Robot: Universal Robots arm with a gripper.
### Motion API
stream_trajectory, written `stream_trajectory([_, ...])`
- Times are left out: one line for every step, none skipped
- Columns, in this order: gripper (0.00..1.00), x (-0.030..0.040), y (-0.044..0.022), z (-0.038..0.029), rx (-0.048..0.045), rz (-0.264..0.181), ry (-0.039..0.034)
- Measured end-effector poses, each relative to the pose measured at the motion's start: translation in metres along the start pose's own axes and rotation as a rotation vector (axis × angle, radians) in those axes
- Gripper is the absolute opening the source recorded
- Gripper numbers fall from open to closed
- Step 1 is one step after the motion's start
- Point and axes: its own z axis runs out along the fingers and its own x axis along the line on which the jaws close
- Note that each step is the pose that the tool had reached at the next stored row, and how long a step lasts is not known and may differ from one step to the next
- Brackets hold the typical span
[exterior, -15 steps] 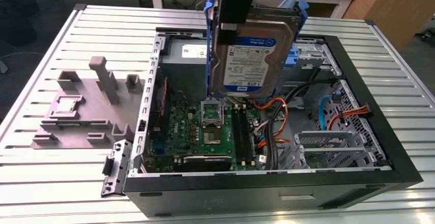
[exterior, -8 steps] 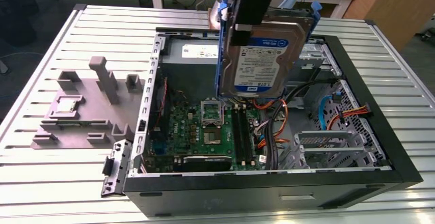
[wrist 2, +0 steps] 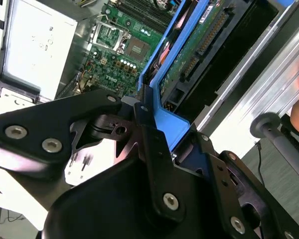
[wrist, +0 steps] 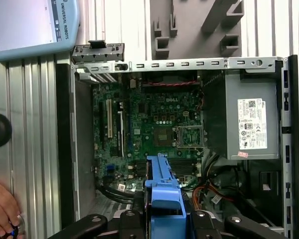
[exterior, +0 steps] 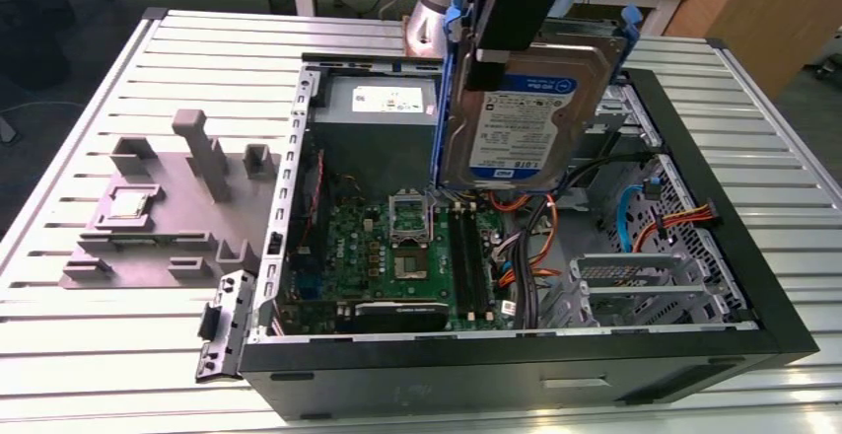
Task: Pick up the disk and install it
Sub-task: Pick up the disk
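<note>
The disk (exterior: pixel 516 123), a silver hard drive with a white-and-blue label and a blue carrier bracket, hangs on edge above the open computer case (exterior: pixel 526 355). My gripper (exterior: pixel 500 44) is shut on its upper end, over the motherboard (exterior: pixel 401 247). In the second wrist view the black fingers (wrist 2: pixel 149 134) clamp the blue bracket (wrist 2: pixel 167 122), and the disk's green circuit side (wrist 2: pixel 199 45) shows beyond. The first wrist view looks down past the blue bracket (wrist: pixel 163 191) and gripper (wrist: pixel 164 215) into the case.
A grey power supply with a white sticker (wrist: pixel 251 124) sits in one corner of the case. Orange and blue cables (exterior: pixel 632 217) lie near metal drive bays (exterior: pixel 632 281). A grey fixture (exterior: pixel 172 207) stands on the slatted table. A person's hand (wrist: pixel 0 209) and a pendant (wrist: pixel 30 25) are alongside.
</note>
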Motion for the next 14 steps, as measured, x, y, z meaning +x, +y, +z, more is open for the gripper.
stream_trajectory([0.37, 0.0008, -0.0004, 0.0001, 0.0, 0.0, 0.0])
stream_trajectory([0.37, 0.0018, -0.0008, 0.0003, 0.0, 0.0, -0.0001])
stream_trajectory([0.37, 0.003, -0.0012, 0.0004, 0.0, 0.0, 0.0001])
stream_trajectory([0.37, 0.0042, -0.0015, 0.0005, 0.0, 0.0, 0.0001])
stream_trajectory([0.37, 0.0055, -0.0018, 0.0006, 0.0, 0.0, 0.0002])
stream_trajectory([0.37, 0.0069, -0.0021, 0.0007, 0.0, 0.0, 0.0003])
stream_trajectory([0.37, 0.0085, -0.0025, 0.0008, 0.0, 0.0, 0.0003])
stream_trajectory([0.37, 0.01, -0.0028, 0.0011, 0.0001, 0.0, 0.0001])
stream_trajectory([0.37, 0.0116, -0.0032, 0.0012, 0.0, 0.0, 0.0002])
stream_trajectory([0.37, 0.0131, -0.0035, 0.0014, 0.0001, 0.0, 0.0001])
stream_trajectory([0.37, 0.0145, -0.0039, 0.0015, 0.0, 0.0, 0.0002])
stream_trajectory([0.37, 0.0159, -0.0043, 0.0017, 0.0001, 0.0, 0.0002])
stream_trajectory([0.37, 0.0174, -0.0047, 0.0018, 0.0, 0.0, 0.0003])
stream_trajectory([0.37, 0.0188, -0.0051, 0.002, 0.0, 0.0, 0.0004])
